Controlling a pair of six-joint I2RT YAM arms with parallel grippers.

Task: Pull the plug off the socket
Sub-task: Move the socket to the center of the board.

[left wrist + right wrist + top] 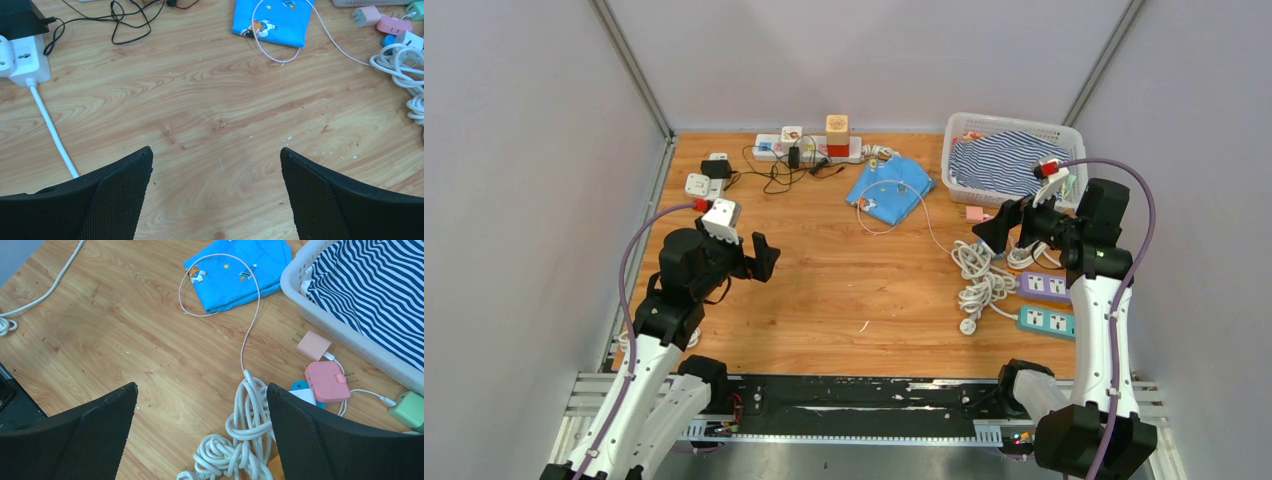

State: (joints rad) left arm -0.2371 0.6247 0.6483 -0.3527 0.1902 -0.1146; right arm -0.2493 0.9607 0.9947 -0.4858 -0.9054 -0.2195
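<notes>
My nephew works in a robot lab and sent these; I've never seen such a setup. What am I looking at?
Two robot arms are bolted to the near edge of a wooden table. The wide picture looks down from above and behind; the other two come from wrist cameras, the black shapes being each tool's own fingers. On the table lie a blue cloth, a basket of striped cloth, a coiled white cable and power strips, one at far left with a black plug in it. The left tool and right tool are open, holding nothing.
</notes>
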